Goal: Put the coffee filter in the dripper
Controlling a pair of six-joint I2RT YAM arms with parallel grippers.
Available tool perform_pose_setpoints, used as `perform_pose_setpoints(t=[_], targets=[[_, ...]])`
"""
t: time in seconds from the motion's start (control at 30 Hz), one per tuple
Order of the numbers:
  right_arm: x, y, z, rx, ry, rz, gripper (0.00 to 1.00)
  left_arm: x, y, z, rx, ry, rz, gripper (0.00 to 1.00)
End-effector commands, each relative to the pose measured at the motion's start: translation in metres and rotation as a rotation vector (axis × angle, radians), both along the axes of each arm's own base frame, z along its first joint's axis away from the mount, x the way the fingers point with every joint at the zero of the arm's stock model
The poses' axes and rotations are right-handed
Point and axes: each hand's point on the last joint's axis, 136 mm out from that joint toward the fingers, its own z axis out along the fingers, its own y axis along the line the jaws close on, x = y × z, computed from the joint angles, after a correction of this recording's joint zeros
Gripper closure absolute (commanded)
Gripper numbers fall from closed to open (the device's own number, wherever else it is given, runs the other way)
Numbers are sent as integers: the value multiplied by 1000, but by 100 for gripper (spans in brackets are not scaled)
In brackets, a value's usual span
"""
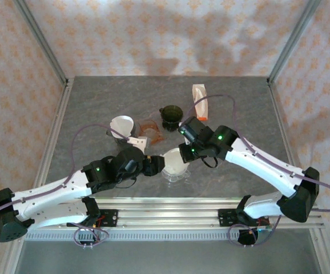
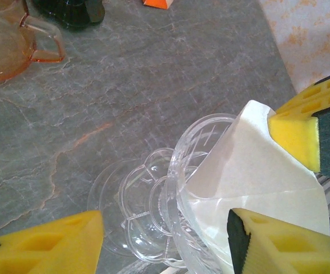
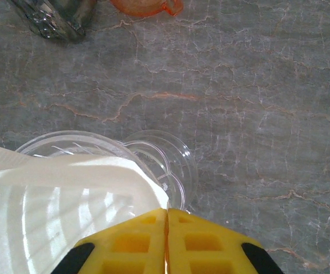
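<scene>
The white coffee filter (image 2: 256,177) is seen partly seated in the clear glass dripper (image 2: 153,194), which is upright on the grey table (image 2: 153,85). The filter's edge appears to be pinched by the right gripper (image 3: 166,220), its 2 fingers pressed together. The left gripper (image 2: 165,222) is held spread, its fingers at the filter's left edge.

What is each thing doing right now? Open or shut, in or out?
coffee filter, partly inside dripper, top sticking out
dripper, on table, filter in it
left tool, open at filter's left edge
right tool, shut at filter's edge
green cup, upright
</scene>
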Motion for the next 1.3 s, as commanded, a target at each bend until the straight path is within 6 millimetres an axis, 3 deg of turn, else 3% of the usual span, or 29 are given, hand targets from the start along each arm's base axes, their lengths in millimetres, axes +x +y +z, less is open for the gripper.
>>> perform_pose_setpoints(t=[0.0, 0.17, 0.3, 0.4, 0.67, 1.1, 1.27], targets=[[0, -5, -10, -50, -2, -3, 90, -1, -3, -2, -9, -3, -5, 43], [0, -5, -11, -50, -4, -6, 82, -3, -3, -7, -6, 10, -11, 47], [2, -6, -6, -41, -22, -16, 55, -4, -3, -11, -7, 17, -12, 48], [-1, -2, -7, -28, -4, -5, 47, -3, -3, -12, -7, 17, -11, 48], [-10, -4, -17, -36, 19, -10, 45, -3, -4, -13, -13, 19, -10, 47], [-21, -18, 0, 7, -27, -53, 45, -3, -5, -16, -13, 22, -12, 47], [-23, -18, -3, -2, -18, -47, 56, -3, -4, -17, -11, 21, -9, 47]])
